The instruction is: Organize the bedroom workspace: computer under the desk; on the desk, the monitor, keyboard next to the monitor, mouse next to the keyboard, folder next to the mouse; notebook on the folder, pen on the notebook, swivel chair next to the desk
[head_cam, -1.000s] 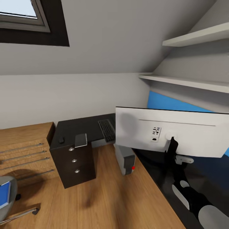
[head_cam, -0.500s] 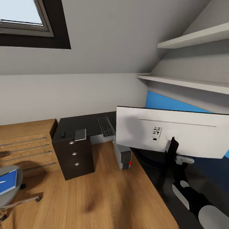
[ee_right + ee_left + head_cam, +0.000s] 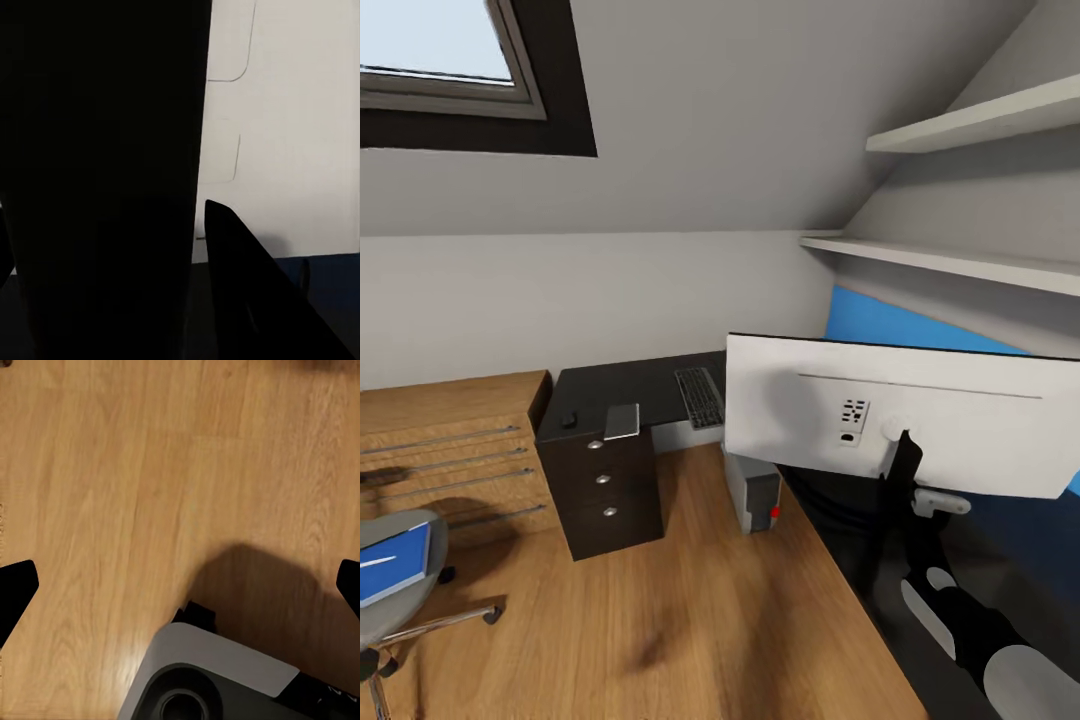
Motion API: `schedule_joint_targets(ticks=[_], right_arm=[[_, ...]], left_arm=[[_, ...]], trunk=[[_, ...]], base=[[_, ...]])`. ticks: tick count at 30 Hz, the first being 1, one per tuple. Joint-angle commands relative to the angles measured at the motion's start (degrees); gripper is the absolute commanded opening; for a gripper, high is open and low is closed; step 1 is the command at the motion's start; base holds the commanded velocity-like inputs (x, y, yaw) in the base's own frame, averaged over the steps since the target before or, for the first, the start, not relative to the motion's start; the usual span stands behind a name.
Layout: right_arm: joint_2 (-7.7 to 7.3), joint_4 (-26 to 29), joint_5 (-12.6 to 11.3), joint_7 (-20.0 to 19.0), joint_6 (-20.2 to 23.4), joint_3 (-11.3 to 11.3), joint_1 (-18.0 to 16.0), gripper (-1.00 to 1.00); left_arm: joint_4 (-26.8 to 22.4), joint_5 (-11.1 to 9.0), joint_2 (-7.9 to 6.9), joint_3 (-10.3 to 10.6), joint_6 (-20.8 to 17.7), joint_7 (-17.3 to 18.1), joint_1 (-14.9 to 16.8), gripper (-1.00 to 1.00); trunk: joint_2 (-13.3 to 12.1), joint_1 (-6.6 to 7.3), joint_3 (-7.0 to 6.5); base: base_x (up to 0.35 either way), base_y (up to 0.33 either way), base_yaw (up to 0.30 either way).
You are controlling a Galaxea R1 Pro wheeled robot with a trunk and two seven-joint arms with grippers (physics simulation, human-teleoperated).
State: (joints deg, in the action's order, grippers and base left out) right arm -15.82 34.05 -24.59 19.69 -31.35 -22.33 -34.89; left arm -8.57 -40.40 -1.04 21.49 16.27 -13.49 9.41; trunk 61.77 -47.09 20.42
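The monitor (image 3: 900, 420) shows its white back at right, and my right gripper (image 3: 905, 455) is shut on its thin black stand (image 3: 105, 180), one finger (image 3: 240, 285) beside it. The black desk (image 3: 610, 385) stands against the far wall and carries the keyboard (image 3: 700, 397), the small dark mouse (image 3: 569, 420) and the grey notebook (image 3: 622, 421). Beside the desk's corner, the grey computer (image 3: 752, 488) sits on the floor. The swivel chair (image 3: 400, 600) at lower left holds the blue folder (image 3: 390, 562). My left gripper (image 3: 180, 589) hangs open over the wood floor.
A black drawer unit (image 3: 605, 495) with silver knobs stands under the desk's left end. A low wooden drawer unit (image 3: 450, 440) stands against the far wall, left of the desk. Two white shelves (image 3: 960, 262) jut from the right wall. Open floor (image 3: 690, 620) lies between me and the desk.
The camera has shifted, so the desk, drawers and wooden unit sit further right and the chair shows more fully. The monitor keeps its place in my right gripper.
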Motion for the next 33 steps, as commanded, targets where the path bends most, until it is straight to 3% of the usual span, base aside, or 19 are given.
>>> schedule_joint_targets(ticks=[1,15,22,33], right_arm=[[-0.09,0.1,0.2,0.4,-0.2,-0.6,-0.1,-1.0],[-0.09,0.1,0.2,0.4,-0.2,-0.6,-0.1,-1.0],[-0.09,0.1,0.2,0.4,-0.2,-0.6,-0.1,-1.0],[-0.09,0.1,0.2,0.4,-0.2,-0.7,-0.1,-1.0]], left_arm=[[0.0,-0.3,-0.02,0.5,0.1,-0.3,0.0,1.0],[0.0,-0.3,-0.02,0.5,0.1,-0.4,0.0,1.0],[0.0,-0.3,-0.02,0.5,0.2,-0.4,0.0,1.0],[0.0,-0.4,-0.1,0.5,0.2,-0.4,0.0,1.0]], trunk=[[0.0,0.0,0.06],[0.0,0.0,0.06],[0.0,0.0,0.06],[0.0,0.0,0.06]], base=[[0.0,0.0,0.209],[0.0,0.0,0.25],[-0.033,-0.032,0.04],[-0.191,-0.192,0.001]])
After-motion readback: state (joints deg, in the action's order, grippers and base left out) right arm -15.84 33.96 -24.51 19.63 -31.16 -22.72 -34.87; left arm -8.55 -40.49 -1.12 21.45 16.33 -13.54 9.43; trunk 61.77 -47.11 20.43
